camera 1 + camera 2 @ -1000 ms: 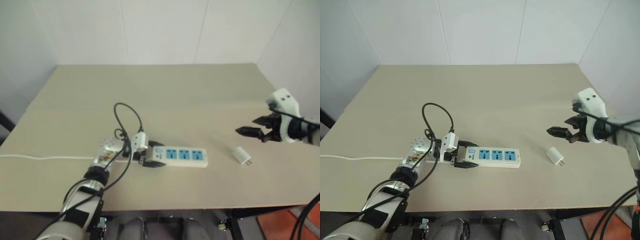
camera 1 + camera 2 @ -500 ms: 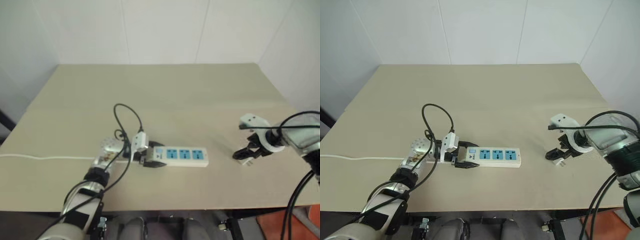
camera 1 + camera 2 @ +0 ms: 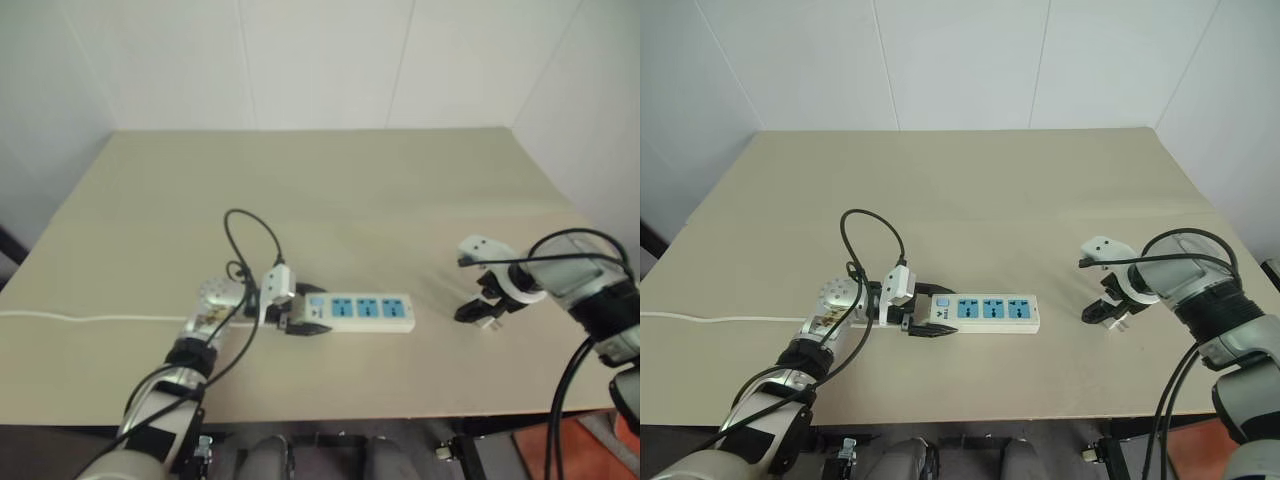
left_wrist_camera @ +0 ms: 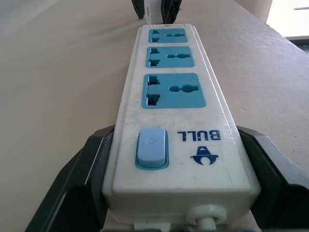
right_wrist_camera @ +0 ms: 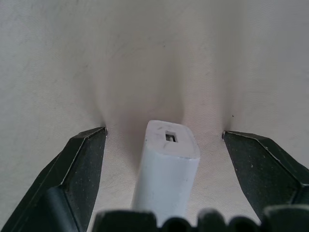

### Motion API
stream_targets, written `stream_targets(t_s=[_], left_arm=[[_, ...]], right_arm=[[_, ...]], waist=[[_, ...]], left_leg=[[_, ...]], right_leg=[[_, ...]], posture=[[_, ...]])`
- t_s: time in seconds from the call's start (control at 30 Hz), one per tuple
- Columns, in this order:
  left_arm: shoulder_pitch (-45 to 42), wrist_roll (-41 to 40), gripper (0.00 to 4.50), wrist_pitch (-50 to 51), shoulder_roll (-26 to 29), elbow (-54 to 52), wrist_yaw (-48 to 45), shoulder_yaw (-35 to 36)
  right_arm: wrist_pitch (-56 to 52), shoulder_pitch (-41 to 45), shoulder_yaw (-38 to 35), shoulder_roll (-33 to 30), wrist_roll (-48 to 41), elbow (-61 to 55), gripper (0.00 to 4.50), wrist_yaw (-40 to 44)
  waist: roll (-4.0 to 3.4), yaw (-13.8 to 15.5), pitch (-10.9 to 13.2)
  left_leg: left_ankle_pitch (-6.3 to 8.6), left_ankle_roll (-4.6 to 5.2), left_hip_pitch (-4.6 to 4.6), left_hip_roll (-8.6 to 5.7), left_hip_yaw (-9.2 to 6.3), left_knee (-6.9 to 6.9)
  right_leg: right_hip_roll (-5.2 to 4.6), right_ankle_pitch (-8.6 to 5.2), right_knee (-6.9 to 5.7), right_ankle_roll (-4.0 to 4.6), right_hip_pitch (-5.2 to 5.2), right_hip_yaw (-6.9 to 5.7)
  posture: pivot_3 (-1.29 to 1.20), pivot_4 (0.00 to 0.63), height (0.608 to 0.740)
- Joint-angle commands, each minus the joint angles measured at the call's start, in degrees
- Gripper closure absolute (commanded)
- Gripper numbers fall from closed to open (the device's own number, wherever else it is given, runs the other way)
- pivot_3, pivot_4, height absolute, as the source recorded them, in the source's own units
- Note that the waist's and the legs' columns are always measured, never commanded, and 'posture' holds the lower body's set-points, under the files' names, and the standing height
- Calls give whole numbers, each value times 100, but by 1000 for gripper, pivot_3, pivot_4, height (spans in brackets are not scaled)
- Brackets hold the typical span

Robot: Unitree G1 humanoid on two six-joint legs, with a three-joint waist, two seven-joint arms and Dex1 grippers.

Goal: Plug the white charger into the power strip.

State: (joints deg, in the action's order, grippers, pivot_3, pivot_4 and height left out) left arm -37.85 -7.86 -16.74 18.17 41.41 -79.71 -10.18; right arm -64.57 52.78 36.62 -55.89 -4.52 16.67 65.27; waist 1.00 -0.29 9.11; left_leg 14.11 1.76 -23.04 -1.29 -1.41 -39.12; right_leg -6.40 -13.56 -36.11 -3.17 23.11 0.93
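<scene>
White wall panels back the beige tabletop [image 3: 400, 200], where I find the strip [image 3: 365, 313] lying near the front edge, its switch end clamped between the fingers of my left end effector [image 3: 300, 318] and its cord [image 3: 90, 318] running off to the left. My right end effector [image 5: 164, 145] points down over the charger [image 5: 166, 169] to the strip's right, well apart from it. Its jaws stand wide open on either side of the charger without touching it.
</scene>
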Motion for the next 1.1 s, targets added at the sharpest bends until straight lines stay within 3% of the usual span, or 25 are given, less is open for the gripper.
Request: stream_targets(t_s=[0.03,0.37,0.47,0.5,0.6,0.7,0.83,1.1], left_arm=[[115,83,1208,34,-26,-103,0,-135],[130,121,1208,51,37,-125,9,-159],[96,137,1208,62,65,-91,-33,-181],[91,144,1208,69,71,-88,-38,-193],[80,162,1208,59,85,-65,-41,-211],[72,167,1208,80,108,-70,-46,-241],[52,153,1208,118,107,-87,-22,-261],[79,159,1208,193,175,-145,-51,-297]], right_arm=[[138,13,162,125,186,187,399,232],[-35,99,-158,262,344,-317,3390,352],[-329,360,-1157,663,-56,-597,3385,-27],[-265,414,-1911,984,-382,-704,3385,-249],[578,186,-3464,1689,-961,-1189,3385,-907],[1629,-355,-4424,2514,-1327,-1648,3385,-1581],[2833,-1134,-4592,3233,-1433,-1843,3385,-1889],[4549,-2215,-4004,3795,-1860,-1609,3385,-610]], waist=[[1,-3,-1],[1,-29,-4],[-1,-46,-4],[-3,-51,-5],[-3,-29,-5],[6,55,-15],[15,58,-22],[11,-56,-19]], left_leg=[[0,0,3,0,0,-1],[0,0,8,1,0,0],[-1,-2,6,0,0,1],[-2,-3,4,0,0,1],[-3,-6,2,0,-3,5],[-3,-5,1,1,-12,13],[-3,-5,2,-2,-8,14],[-3,-5,17,-2,-5,13]], right_leg=[[0,0,-1,0,-2,0],[1,0,-5,0,-2,1],[1,0,-11,0,4,2],[0,0,-13,0,7,5],[0,1,-19,0,13,6],[1,3,-25,-2,9,-8],[-1,4,-52,-5,13,-11],[2,3,-57,-4,4,-8]], posture=[[0,150,740],[0,150,740],[0,150,740],[0,150,740],[0,150,740],[0,150,740],[0,150,740],[0,150,740]])
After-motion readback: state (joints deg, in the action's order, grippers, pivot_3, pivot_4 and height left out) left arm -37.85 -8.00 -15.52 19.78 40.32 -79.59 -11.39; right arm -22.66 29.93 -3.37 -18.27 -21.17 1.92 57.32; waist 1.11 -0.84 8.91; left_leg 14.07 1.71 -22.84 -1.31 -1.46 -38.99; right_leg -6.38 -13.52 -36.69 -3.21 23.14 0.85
